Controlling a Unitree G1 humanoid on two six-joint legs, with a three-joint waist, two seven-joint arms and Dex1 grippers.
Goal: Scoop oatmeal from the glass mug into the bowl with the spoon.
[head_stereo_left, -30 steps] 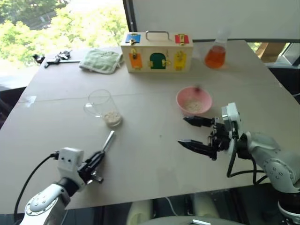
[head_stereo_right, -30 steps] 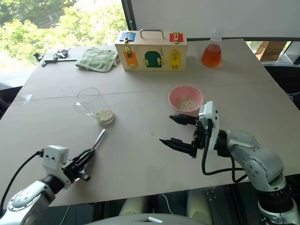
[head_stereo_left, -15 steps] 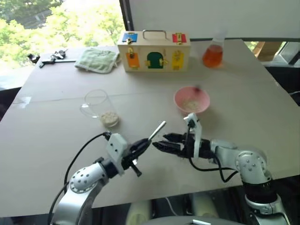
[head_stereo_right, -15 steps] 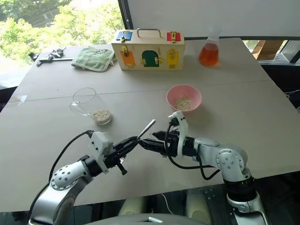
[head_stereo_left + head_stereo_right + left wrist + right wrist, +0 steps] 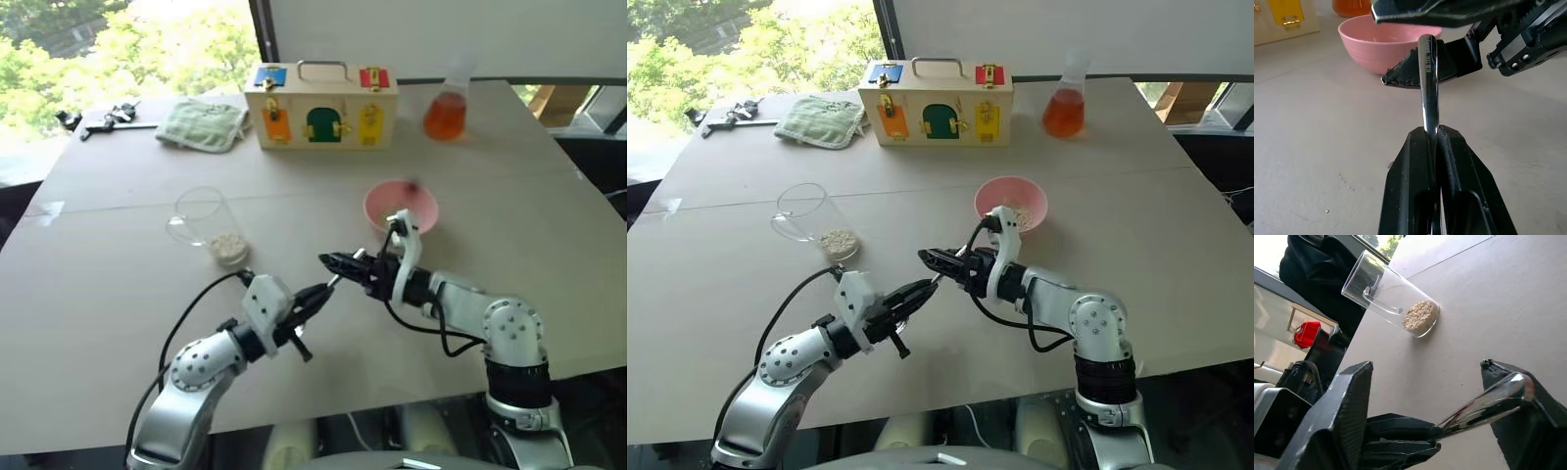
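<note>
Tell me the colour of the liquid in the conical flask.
Orange; the flask shows best in the right eye view, at the table's far edge.

Colours on the table

Pink bowl (image 5: 1011, 202); clear glass mug (image 5: 813, 221) w/ pale beige oatmeal (image 5: 837, 240); shiny silver spoon (image 5: 1428, 83). Far: orange liquid in flask (image 5: 1064, 103), green cloth (image 5: 821, 121), pale wood box (image 5: 936, 103) w/ blue, red, orange, green, yellow panels. Grey-beige table (image 5: 1176, 215).

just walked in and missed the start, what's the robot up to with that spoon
The left gripper is shut on the spoon, holding it up over the table. The right gripper has its fingers open around the spoon's free end, one finger on each side, so it looks like a hand-over between the arms. The glass mug stands to the left with oatmeal in its bottom. The pink bowl just beyond the grippers already holds some flakes.
</note>
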